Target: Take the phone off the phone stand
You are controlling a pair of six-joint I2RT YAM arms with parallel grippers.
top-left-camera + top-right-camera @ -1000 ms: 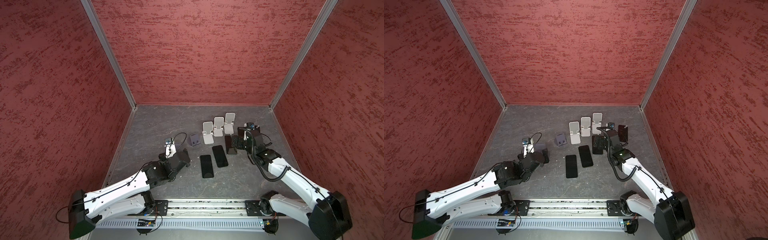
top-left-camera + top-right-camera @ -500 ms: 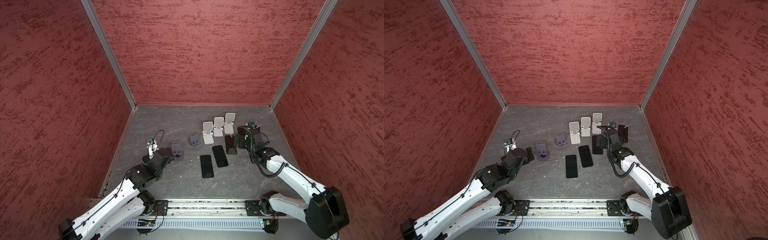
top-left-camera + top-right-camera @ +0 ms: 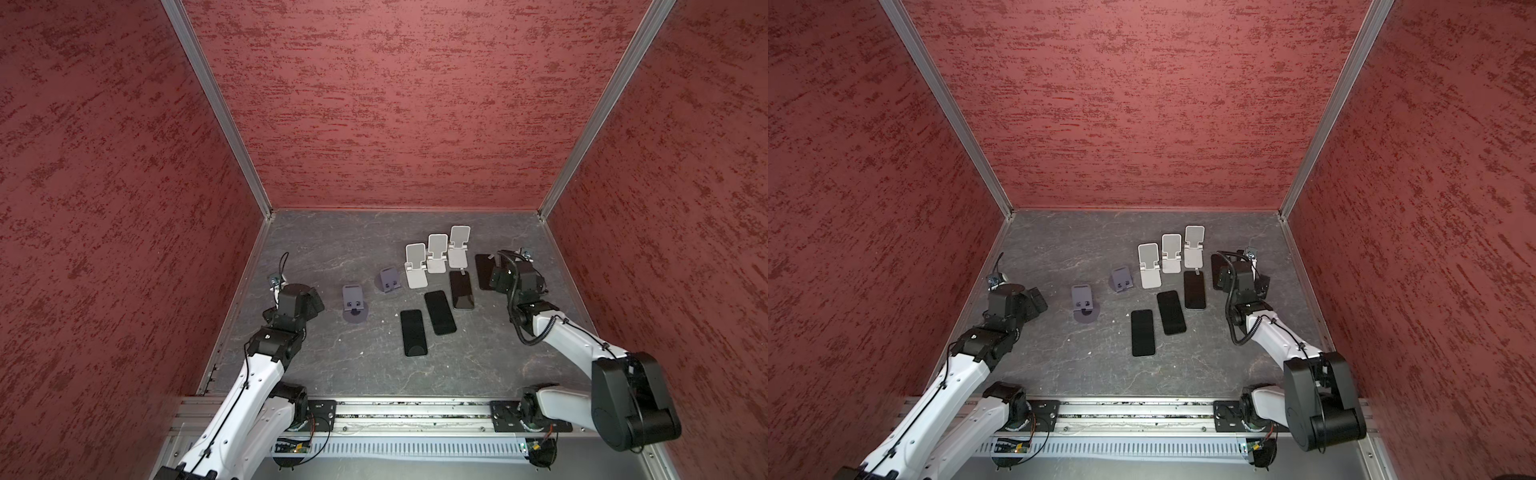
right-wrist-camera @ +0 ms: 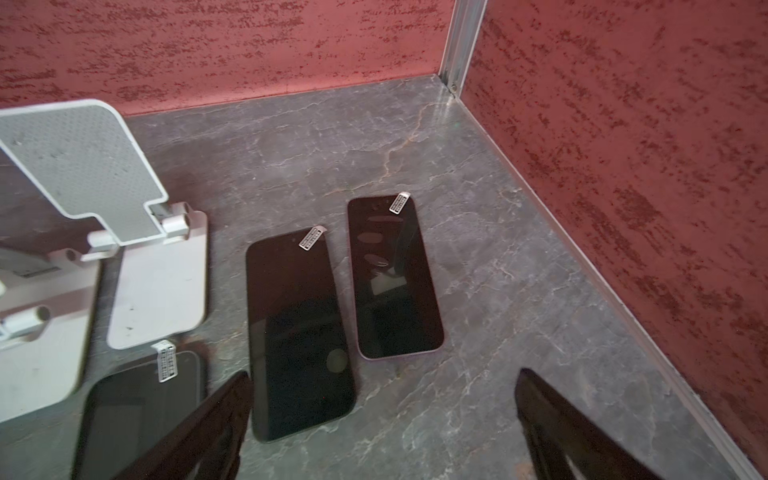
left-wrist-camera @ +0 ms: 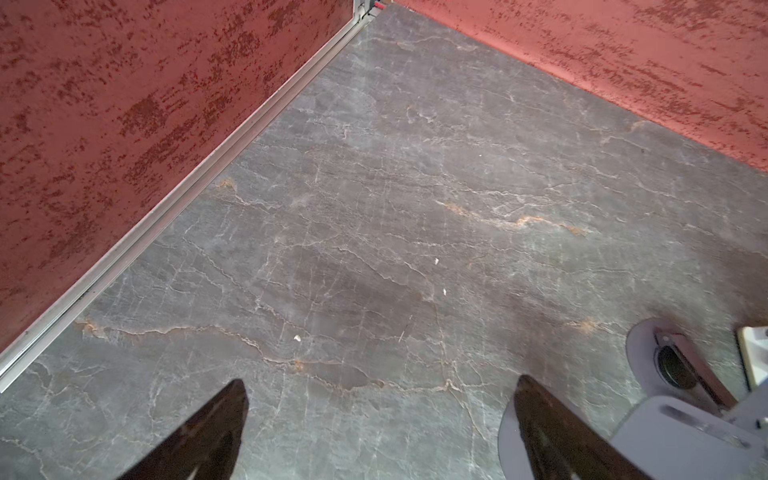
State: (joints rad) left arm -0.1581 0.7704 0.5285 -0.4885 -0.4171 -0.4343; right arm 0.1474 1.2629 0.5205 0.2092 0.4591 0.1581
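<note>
No phone sits on a stand now, so the job looks done, or very nearly. The three white phone stands in a row at the far right are all bare. The two purple phone stands to their left are bare too. Every phone I can see lies flat on the grey table. Three black phones lie in a slanted row just in front of the white stands. Two more phones lie side by side further right, close to the right wall, and the right arm partly hides them from above. The left gripper is wide open and holds nothing. It hangs over bare table by the left wall, just beside the nearer purple stand. The right gripper is wide open too and holds nothing. It hangs well above the near ends of those two phones. I think all that is left is for the arms to pull away
</note>
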